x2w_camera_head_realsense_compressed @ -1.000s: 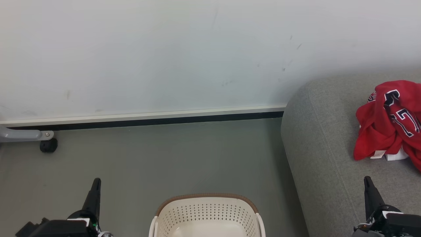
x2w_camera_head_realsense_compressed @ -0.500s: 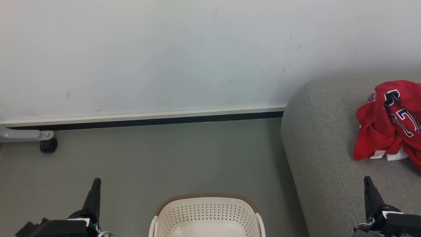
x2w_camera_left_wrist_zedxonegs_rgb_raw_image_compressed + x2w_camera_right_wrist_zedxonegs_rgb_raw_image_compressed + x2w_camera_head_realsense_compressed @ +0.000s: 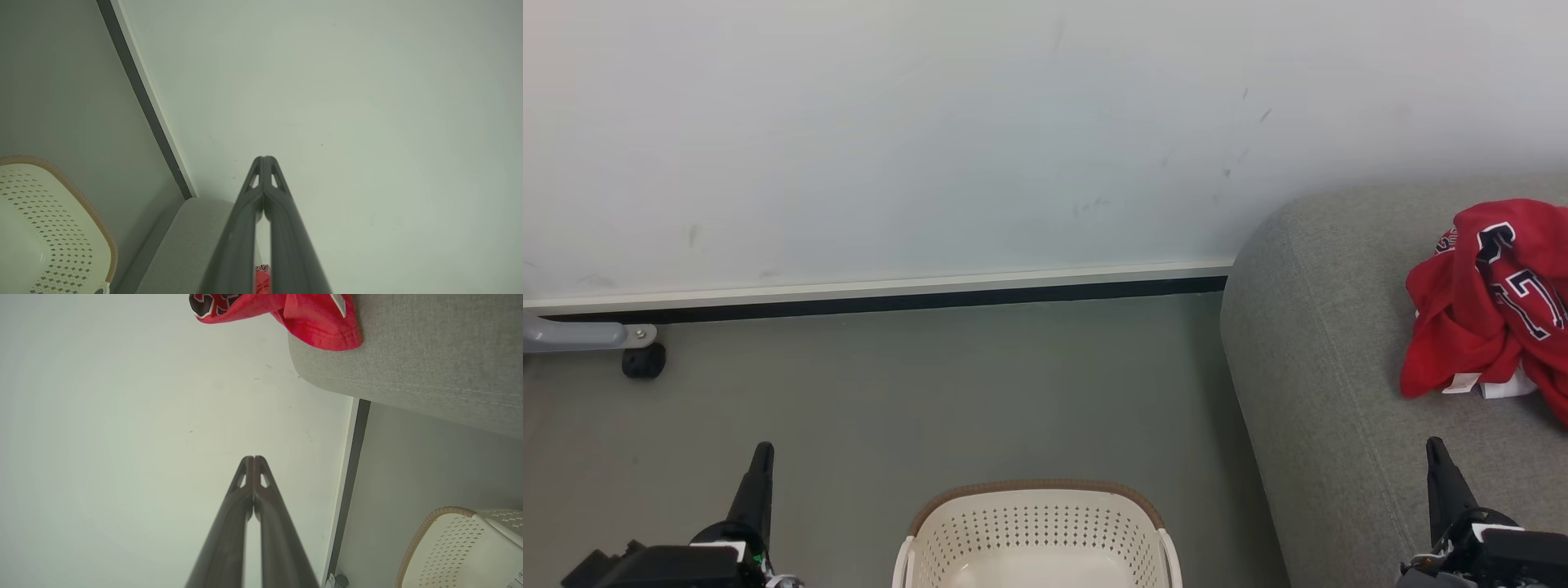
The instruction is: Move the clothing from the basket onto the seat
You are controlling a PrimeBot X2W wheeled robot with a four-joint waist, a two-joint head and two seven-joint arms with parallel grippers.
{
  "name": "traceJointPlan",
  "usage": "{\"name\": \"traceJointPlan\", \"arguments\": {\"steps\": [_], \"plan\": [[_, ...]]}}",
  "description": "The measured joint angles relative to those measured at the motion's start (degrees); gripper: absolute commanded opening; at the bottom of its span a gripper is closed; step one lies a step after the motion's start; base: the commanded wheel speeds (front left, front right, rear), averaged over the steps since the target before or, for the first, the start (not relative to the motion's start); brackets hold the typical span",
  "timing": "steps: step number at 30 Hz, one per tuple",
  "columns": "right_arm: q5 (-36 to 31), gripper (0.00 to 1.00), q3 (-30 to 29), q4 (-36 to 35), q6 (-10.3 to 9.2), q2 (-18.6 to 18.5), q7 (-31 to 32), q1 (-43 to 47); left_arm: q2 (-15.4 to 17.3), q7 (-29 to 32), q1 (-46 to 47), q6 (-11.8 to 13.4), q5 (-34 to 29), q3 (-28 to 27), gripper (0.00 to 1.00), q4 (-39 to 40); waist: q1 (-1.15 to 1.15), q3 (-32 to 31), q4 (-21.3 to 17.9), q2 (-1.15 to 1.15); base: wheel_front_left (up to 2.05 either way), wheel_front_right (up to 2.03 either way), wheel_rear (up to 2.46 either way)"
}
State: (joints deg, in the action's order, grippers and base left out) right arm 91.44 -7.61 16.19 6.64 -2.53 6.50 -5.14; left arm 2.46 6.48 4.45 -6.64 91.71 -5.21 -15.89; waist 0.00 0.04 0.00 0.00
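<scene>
- Left tool [image 3: 762, 451] and right tool [image 3: 1435, 445]: each has its fingers pressed together and holds nothing; they flank the basket [image 3: 1037, 488].
- Step, as judged: finishing. Check the basket's hidden near part before ending, with both tools held clear of its rim.
- Clothing [image 3: 1478, 318]: crumpled red jersey with black-and-white numerals and white trim beneath, lying on the grey sofa [image 3: 1323, 367], well apart from the basket.
</scene>
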Motion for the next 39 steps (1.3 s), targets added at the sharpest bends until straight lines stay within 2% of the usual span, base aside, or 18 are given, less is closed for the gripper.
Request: {"name": "traceJointPlan", "arguments": {"steps": [39], "plan": [[0.1, 0.00, 0.0, 0.0, 0.01, 0.0, 0.0, 0.0, 0.0, 0.0, 0.0, -0.4, 0.0, 0.0, 0.00, -0.1, 0.00, 0.0, 0.0, 0.00, 0.00, 0.00, 0.00]]}}
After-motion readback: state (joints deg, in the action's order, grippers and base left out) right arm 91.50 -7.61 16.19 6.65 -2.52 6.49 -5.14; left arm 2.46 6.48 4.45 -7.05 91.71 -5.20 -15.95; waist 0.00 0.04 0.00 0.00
